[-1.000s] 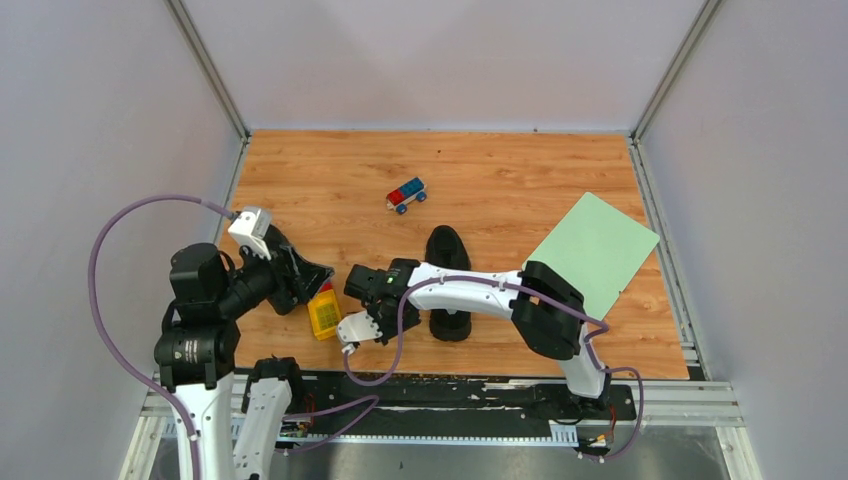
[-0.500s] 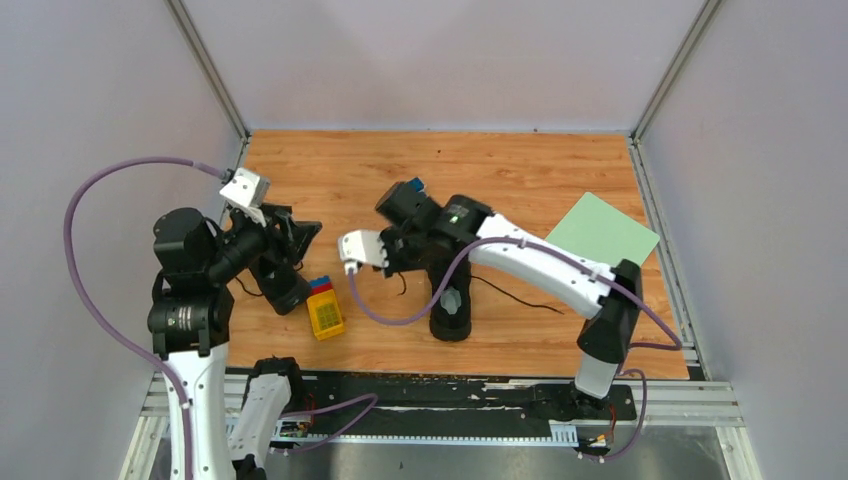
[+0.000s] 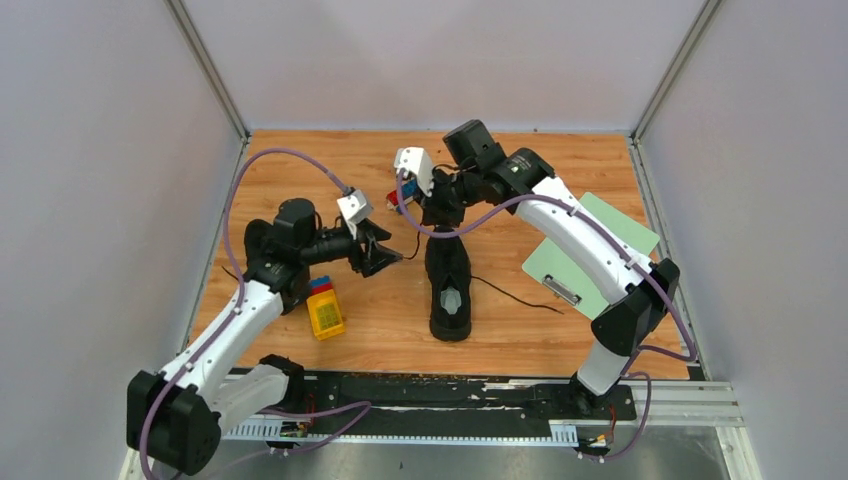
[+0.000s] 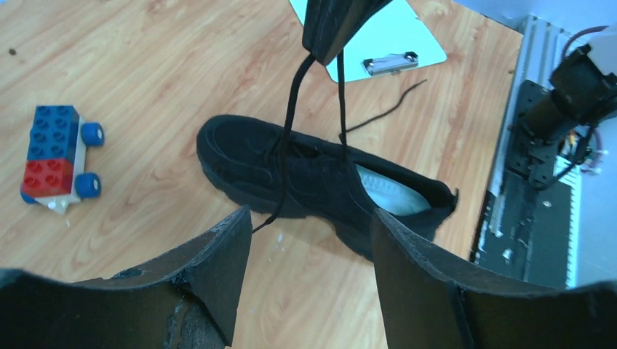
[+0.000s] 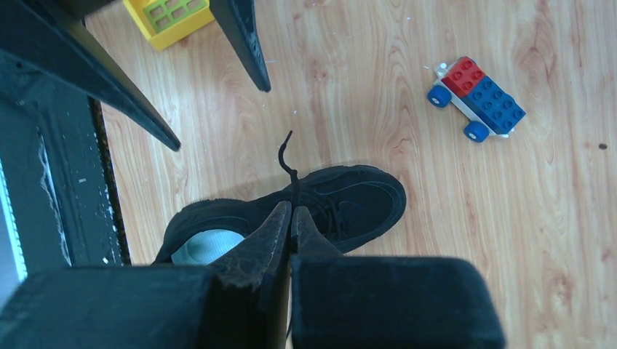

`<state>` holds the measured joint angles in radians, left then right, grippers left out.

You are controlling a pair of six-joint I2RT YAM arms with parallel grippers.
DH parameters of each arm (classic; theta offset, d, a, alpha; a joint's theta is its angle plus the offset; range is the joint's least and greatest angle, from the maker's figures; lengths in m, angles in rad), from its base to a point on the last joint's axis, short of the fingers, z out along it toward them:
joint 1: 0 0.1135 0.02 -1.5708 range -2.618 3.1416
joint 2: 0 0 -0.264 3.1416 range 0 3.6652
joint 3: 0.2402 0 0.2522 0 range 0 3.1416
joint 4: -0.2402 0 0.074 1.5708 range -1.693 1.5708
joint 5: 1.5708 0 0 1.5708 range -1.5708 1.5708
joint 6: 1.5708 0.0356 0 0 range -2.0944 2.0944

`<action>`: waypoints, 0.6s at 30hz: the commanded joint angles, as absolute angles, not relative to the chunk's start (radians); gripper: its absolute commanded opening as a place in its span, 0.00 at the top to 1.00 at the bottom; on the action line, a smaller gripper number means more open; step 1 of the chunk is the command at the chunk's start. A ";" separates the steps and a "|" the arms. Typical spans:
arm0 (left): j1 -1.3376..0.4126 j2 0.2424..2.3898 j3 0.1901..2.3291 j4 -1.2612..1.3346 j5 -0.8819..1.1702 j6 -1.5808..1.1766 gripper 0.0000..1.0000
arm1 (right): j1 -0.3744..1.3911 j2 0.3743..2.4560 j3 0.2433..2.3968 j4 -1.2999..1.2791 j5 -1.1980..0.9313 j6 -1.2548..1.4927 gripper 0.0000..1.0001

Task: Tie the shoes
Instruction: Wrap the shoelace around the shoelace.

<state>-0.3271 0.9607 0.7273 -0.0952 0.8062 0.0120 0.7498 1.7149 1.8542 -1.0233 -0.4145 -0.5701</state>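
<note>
Wood-grain tabletop (image 3: 300,170) noted. One black shoe (image 3: 449,290) is laid with its toe directly under the right gripper (image 3: 441,214) and its heel toward the near edge. Its lace (image 4: 340,102) is pinched taut there (only one strand raised). Beside the shoe, the left gripper (image 4: 311,218) is held open.

No readable text, label, brand name, number or sign is showing on anything in these three views.

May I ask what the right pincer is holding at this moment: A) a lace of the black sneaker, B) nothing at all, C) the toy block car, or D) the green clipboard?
A: the right pincer is shut on a lace that rises taut from the sneaker on the table.
</note>
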 commanded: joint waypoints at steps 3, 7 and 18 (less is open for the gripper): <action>-0.386 1.078 0.714 0.229 0.738 0.064 0.33 | 0.673 1.695 1.849 -0.922 -0.579 -0.451 1.00; -0.399 1.165 0.733 0.273 0.770 0.086 0.34 | 0.663 1.699 1.811 -0.884 -0.611 -0.444 1.00; -0.428 1.315 0.876 0.218 0.862 0.210 0.47 | 0.644 1.725 1.802 -0.861 -0.671 -0.421 1.00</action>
<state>-0.4156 1.3071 0.7719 0.2295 0.7815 0.1234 0.6529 1.7187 1.8004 -0.9146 -0.6182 -0.4454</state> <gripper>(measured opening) 0.613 0.013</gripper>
